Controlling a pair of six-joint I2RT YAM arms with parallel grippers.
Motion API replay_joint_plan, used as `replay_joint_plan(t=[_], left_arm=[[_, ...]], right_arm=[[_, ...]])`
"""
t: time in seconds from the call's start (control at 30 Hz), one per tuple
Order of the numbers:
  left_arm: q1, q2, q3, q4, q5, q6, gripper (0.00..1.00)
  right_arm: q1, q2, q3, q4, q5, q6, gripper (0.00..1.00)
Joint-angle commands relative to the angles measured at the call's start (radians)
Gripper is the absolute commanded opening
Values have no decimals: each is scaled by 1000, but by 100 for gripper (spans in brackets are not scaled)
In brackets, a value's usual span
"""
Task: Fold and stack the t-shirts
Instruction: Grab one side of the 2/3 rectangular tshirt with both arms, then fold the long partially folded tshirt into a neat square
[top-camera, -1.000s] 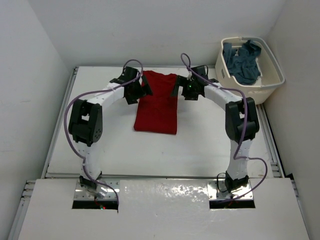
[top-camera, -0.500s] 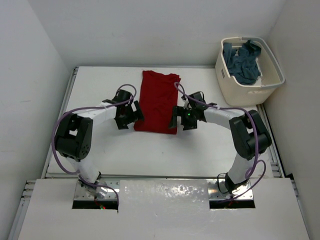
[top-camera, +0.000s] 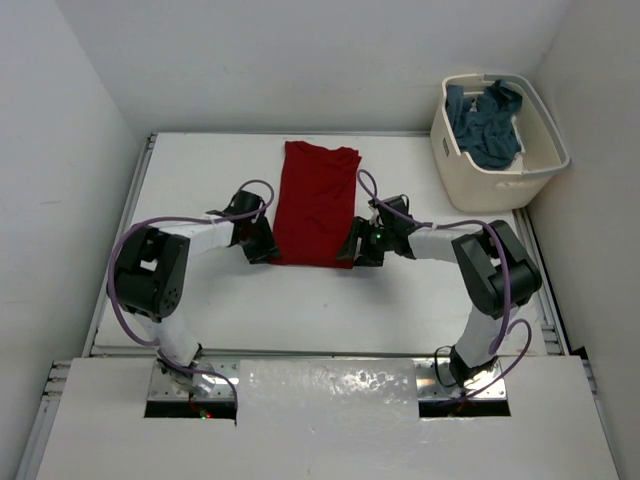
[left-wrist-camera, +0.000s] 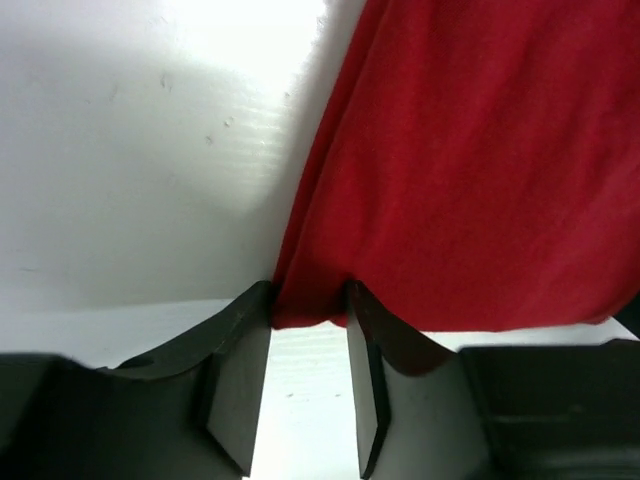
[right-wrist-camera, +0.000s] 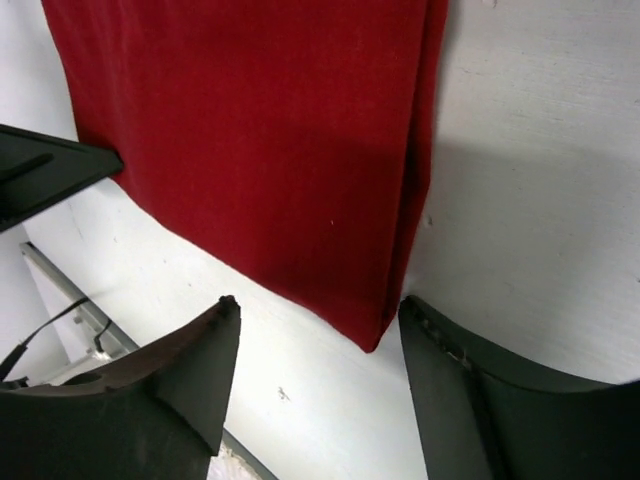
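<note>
Your left gripper (left-wrist-camera: 309, 296) sat at the near-left corner of the red shirt (top-camera: 316, 205), fingers narrowly parted with the corner between their tips, not yet clamped as far as I could judge. The shirt lay as a strip on the table (top-camera: 200, 300), its long axis running away from the bases. Your right gripper (right-wrist-camera: 318, 305) gaped wide around the near-right corner, holding nothing. Both arms were equally near.
</note>
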Motion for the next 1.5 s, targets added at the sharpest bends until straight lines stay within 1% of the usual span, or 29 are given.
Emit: replay_joint_plan(t=[0.0, 0.03, 0.07, 0.1, 0.13, 0.17, 0.23, 0.27, 0.3, 0.33, 0.4, 0.5, 0.53, 0.6, 0.63, 0.67, 0.7, 0.77, 0.8, 0.9, 0.97, 1.03, 1.17, 1.2, 1.33, 1.4, 1.43, 1.47], left_arm=[[10, 9, -23, 41, 19, 1, 33], [10, 10, -27, 50, 25, -1, 32], [10, 19, -30, 73, 40, -2, 28], [10, 25, -30, 77, 51, -5, 24], [10, 30, -26, 77, 57, -4, 23], [10, 35, -29, 78, 57, -7, 22], [10, 30, -46, 86, 59, -12, 16], [10, 29, -52, 92, 59, -10, 12], [10, 28, -53, 89, 60, -7, 0], [10, 24, -50, 83, 68, -4, 0], [10, 9, -67, 83, 88, 10, 0], [8, -65, -113, 29, 82, 16, 0], [8, -120, -125, -4, 77, 21, 0], [5, -178, -168, -35, 85, 34, 0], [-4, -236, -179, -55, 97, 39, 0], [-9, -261, -190, -58, 115, 54, 0], [-13, -298, -199, -65, 161, 60, 0], [-38, -327, -190, -101, 175, 61, 0], [-64, -355, -176, -114, 172, 56, 0], [-98, -413, -136, -152, 182, 36, 0], [-99, -435, -106, -131, 182, 24, 0], [-99, -433, -69, -120, 153, 19, 0], [-95, -383, 72, -98, 102, 36, 0], [-92, -354, 97, -98, 76, 34, 0], [-76, -271, 242, -54, 68, 31, 0], [-62, -211, 297, -37, 59, 24, 0], [-56, -187, 362, -43, 54, 25, 0], [-47, -133, 391, -45, 47, 27, 0]], right_arm=[[10, 22, -8, 55, -4, 44, 63], [10, 25, -11, 57, -4, 48, 61], [13, 25, -25, 76, -6, 60, 57], [16, 30, -28, 81, -9, 64, 56], [17, 33, -30, 80, -9, 64, 54], [19, 36, -28, 67, -3, 62, 50], [20, 43, -36, 67, 29, 60, 43], [20, 46, -39, 72, 40, 64, 32], [20, 48, -40, 76, 45, 65, 27], [20, 46, -39, 73, 39, 71, 21], [20, 33, -43, 73, 25, 71, 0], [20, -32, -45, -32, -33, 21, 0], [20, -82, -52, -96, -56, -16, 0], [20, -134, -80, -178, -107, -68, 0], [20, -157, -79, -225, -136, -91, 0], [22, -196, -82, -264, -154, -105, 0], [22, -214, -92, -308, -180, -131, 0], [22, -266, -96, -367, -211, -154, 0], [22, -285, -89, -421, -211, -179, 0], [22, -348, -60, -494, -214, -217, 0], [20, -369, -45, -490, -221, -220, 0], [17, -374, 2, -497, -199, -232, 0], [-36, -345, 111, -505, -156, -239, 0], [-45, -340, 137, -484, -149, -222, 0], [-102, -313, 196, -421, -139, -185, 0], [-122, -290, 236, -399, -144, -180, 0], [-130, -261, 253, -396, -161, -182, 0], [-136, -245, 286, -394, -164, -185, 0]])
